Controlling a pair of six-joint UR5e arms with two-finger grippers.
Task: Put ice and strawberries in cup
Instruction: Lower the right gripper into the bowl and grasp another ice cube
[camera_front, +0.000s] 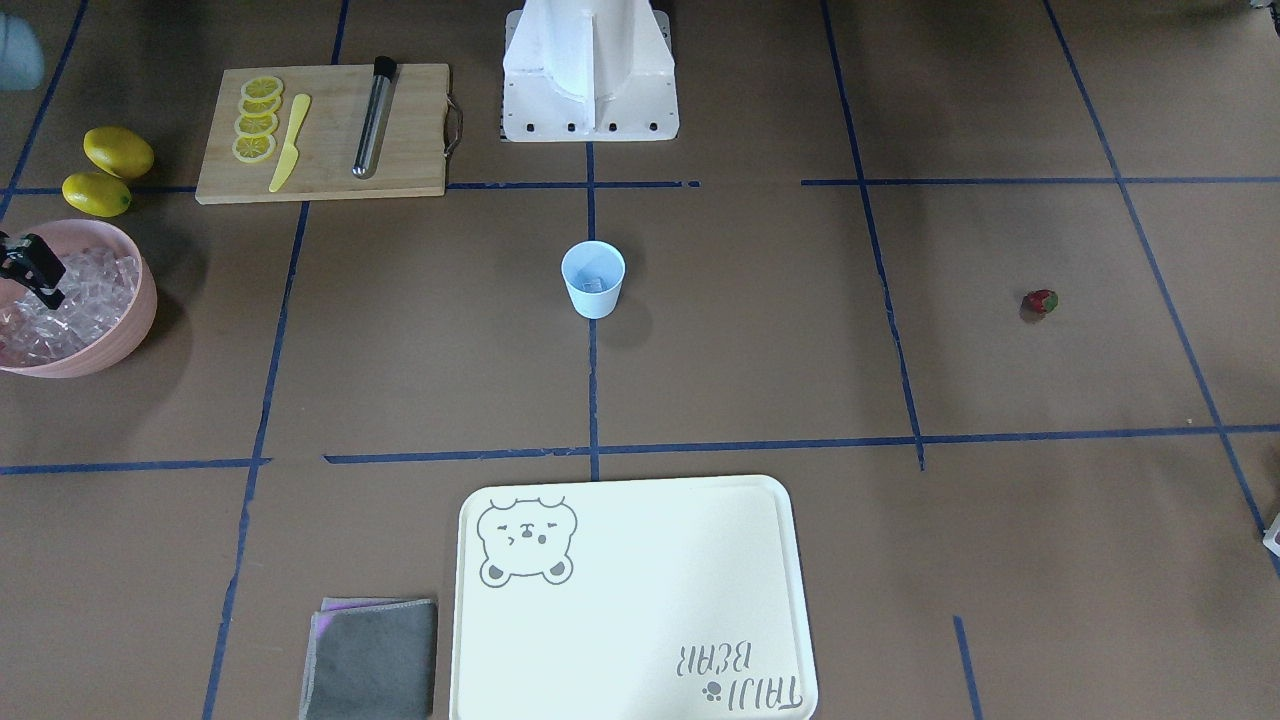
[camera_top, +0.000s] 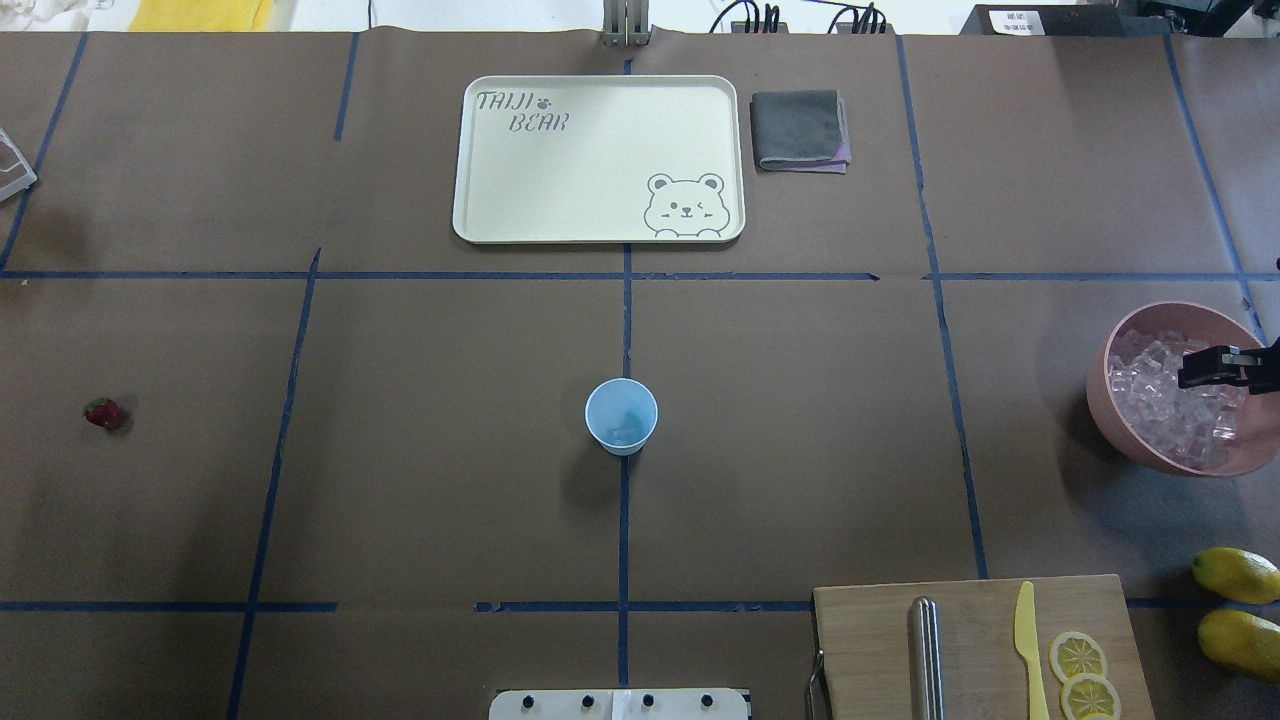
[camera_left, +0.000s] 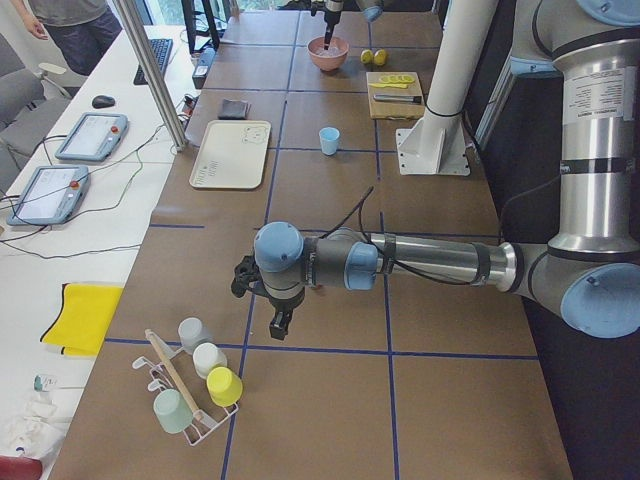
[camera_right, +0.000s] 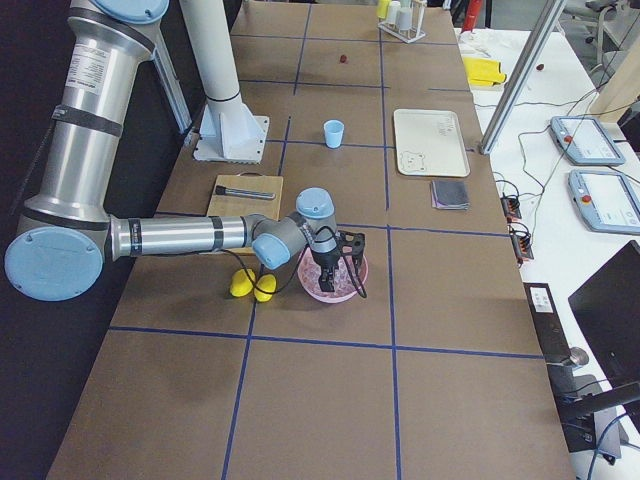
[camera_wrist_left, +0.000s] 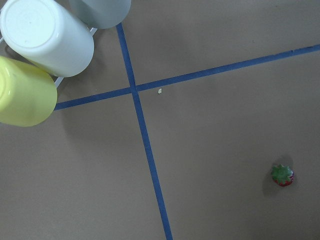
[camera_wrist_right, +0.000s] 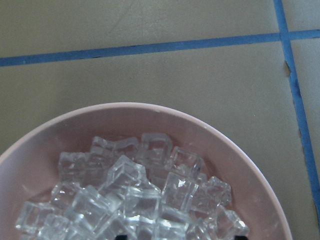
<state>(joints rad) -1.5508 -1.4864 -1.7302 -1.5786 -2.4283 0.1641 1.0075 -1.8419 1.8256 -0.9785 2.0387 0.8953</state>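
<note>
The cup (camera_top: 621, 415) is pale blue. It stands upright in the middle of the worktop (camera_top: 450, 450), on a blue tape line. Something small and clear seems to lie at its bottom.

The ice (camera_top: 1160, 390) is piled in a pink bowl (camera_top: 1103, 385), far off to the robot's right. The right gripper (camera_top: 1190, 375) hangs over that bowl, right down at the ice. In the right wrist view two dark tips show far apart at the bottom edge, so its jaws look open.

The strawberry (camera_top: 102, 412) lies alone on the worktop, far off on the robot's left. The left gripper (camera_left: 280, 325) hangs above the worktop near a rack of cups (camera_left: 205, 385). I cannot tell if its jaws are open or closed.

Past the cup lies a pale tray (camera_top: 600, 225) with a bear on it, and a grey cloth (camera_top: 798, 130) is just beside it. A wooden board (camera_front: 320, 130) holds lemon slices (camera_front: 258, 120), a yellow knife (camera_front: 290, 142) and a metal tube (camera_front: 373, 118). Two lemons (camera_front: 108, 168) sit between the board and the bowl.
</note>
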